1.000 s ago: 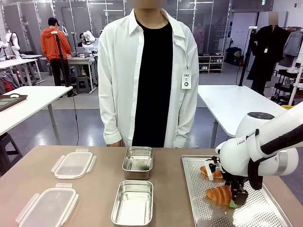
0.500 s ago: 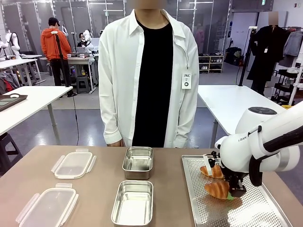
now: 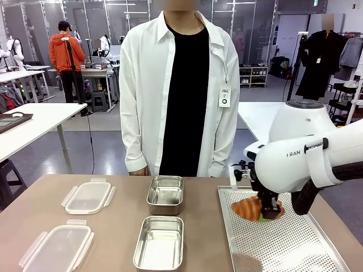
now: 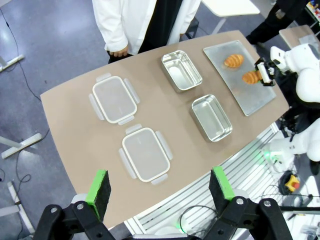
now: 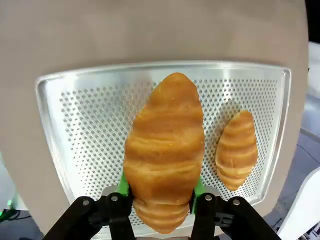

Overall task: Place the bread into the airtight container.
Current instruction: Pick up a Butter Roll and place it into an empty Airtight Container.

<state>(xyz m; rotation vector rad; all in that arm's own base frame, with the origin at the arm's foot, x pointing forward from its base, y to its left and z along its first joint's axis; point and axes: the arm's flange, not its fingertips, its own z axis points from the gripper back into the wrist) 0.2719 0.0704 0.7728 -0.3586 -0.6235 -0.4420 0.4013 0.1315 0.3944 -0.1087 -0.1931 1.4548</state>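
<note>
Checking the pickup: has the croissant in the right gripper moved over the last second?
Yes. The croissant, clamped in the right gripper, has gone up and left, from mid-tray toward the tray's far left corner.

- You're in a big open lab/workshop hall.
- White worktables (image 3: 39,116) in rows, person (image 3: 63,54) at a bench (image 3: 97,72) w/ equip.
- Grey floor (image 3: 85,153), shelving (image 3: 252,76) at back.

right gripper (image 5: 160,188) clamped on croissant (image 5: 164,145), held over perforated tray (image 5: 85,125); second croissant (image 5: 237,149) lies on tray, off its right-hand finger.
</note>
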